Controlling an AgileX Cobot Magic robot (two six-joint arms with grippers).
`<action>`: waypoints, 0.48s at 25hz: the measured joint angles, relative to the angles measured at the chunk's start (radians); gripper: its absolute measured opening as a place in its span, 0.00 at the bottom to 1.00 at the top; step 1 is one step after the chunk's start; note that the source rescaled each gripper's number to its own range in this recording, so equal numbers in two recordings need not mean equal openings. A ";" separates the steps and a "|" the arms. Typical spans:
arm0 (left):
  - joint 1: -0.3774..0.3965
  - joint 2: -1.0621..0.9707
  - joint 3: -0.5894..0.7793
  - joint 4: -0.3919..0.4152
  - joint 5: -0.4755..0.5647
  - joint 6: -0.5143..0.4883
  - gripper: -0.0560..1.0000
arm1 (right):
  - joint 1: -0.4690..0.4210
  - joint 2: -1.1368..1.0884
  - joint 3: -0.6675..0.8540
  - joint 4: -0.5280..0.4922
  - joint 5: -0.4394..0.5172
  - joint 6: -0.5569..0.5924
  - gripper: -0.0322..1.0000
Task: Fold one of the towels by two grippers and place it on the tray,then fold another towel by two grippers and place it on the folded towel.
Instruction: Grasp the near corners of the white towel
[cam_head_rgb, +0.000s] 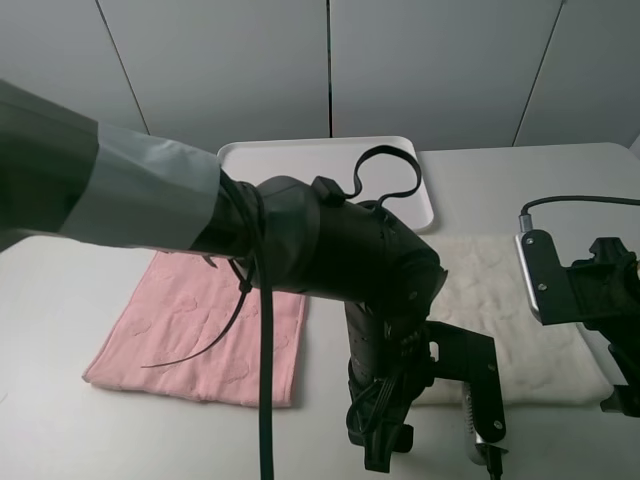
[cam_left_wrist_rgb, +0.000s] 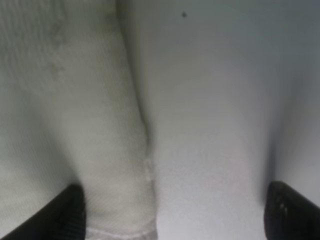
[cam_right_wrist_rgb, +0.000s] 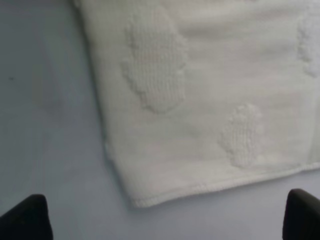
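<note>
Both arms hover low at the cream towel (cam_head_rgb: 500, 290), which lies flat on the counter (cam_head_rgb: 60, 420), nearer the robot than the tray (cam_head_rgb: 330, 165), with the pink towel (cam_head_rgb: 200, 330) off to its left. The left fingers (cam_left_wrist_rgb: 67, 215) are spread wide and hold nothing. One tip is over the cloth, the other over bare counter, and the towel's near edge runs between them. The right fingers (cam_right_wrist_rgb: 27, 220) are wide apart and empty too. The towel's near right corner sits just ahead of them, with both tips over bare counter. So the near edge spans arm to arm, and I'd say the right needs to reach further in before any pinch.
</note>
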 joint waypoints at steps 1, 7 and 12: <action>0.000 0.000 0.000 0.000 0.000 0.000 0.99 | 0.000 0.002 0.007 0.000 -0.005 -0.002 1.00; 0.000 0.000 0.000 0.000 0.000 -0.002 0.99 | 0.000 0.073 0.031 0.000 -0.007 0.000 1.00; 0.000 0.000 0.000 0.000 0.000 -0.002 0.99 | 0.000 0.137 0.031 0.002 -0.014 0.004 1.00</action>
